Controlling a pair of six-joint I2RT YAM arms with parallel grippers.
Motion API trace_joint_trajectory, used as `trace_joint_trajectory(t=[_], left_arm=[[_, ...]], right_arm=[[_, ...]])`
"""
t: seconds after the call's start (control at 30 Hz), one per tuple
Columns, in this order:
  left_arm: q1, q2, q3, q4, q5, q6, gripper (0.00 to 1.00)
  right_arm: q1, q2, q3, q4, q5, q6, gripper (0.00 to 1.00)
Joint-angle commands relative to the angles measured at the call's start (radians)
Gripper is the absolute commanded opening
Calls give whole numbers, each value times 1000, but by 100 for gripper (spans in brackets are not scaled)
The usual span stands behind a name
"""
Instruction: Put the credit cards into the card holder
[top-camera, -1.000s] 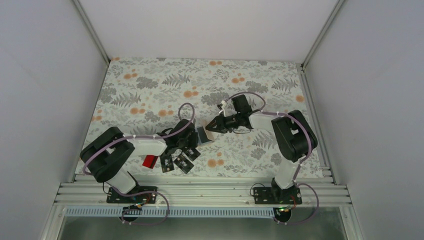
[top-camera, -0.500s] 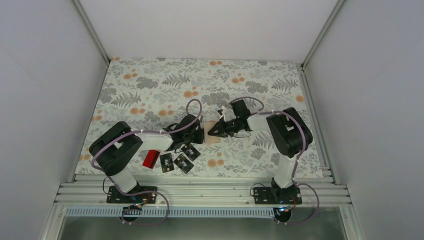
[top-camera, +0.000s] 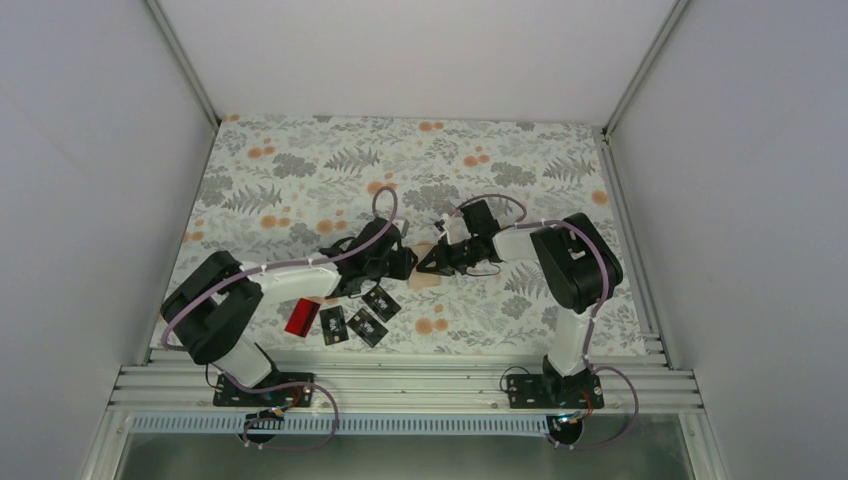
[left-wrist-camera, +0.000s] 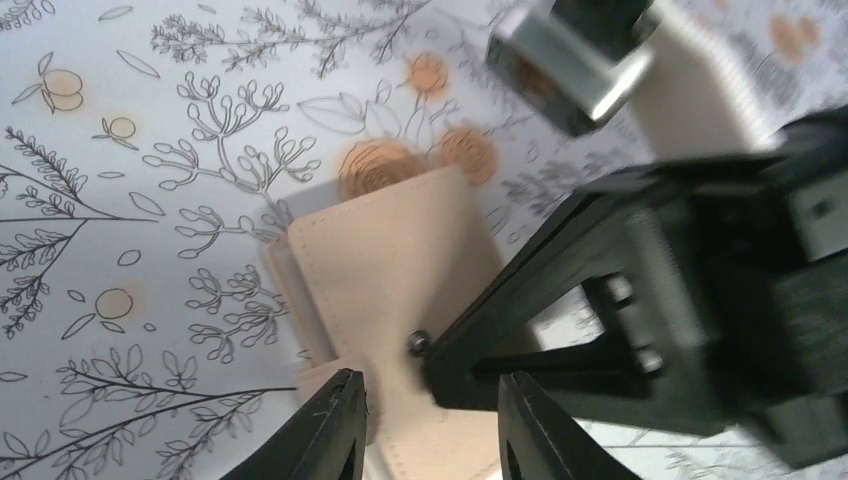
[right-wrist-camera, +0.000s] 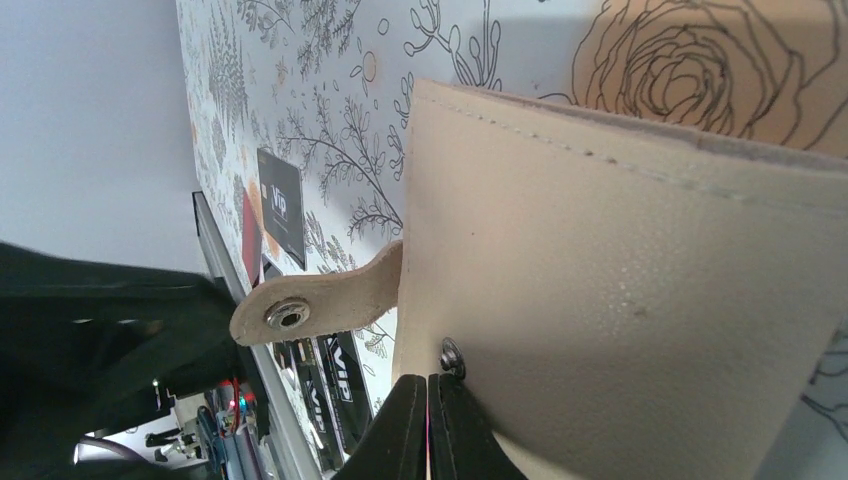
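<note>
Card holder (left-wrist-camera: 390, 250) tan, folded, unsnapped; right claw (right-wrist-camera: 428, 382) closed, touching it; left claw (left-wrist-camera: 430, 380) parted.

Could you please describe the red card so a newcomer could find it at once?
Start at the floral-patterned tabletop and go to its near edge, by the left arm. A cluster of small thin cards lies there; the plain red rectangular card is leftmost, beside three black cards with white markings.

My right gripper (right-wrist-camera: 429, 395) and left gripper (left-wrist-camera: 432, 395) crowd the card holder (left-wrist-camera: 400, 250); credit cards (top-camera: 352, 320) block near-left, far table (top-camera: 300, 170) lies free.
</note>
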Motion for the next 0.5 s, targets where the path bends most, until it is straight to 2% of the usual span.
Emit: trace_joint_trajectory(t=[0.0,0.17,0.27,0.33,0.47], left_arm=[[18,-52,75,-112,19,-17,35],[110,-121,149,-251,84,7,36],[171,-100,220,-331,145,72,36],[197,-62,257,-354,165,113,32],[259,47,298,-299,362,174,18]], right_arm=[[-2,49,-13,-60,154,-31,5],[-3,47,-14,-59,147,-38,5],[-2,46,-13,-59,142,-40,5],[-2,44,-10,-59,141,-39,5],[-2,32,-7,-62,138,-38,5]])
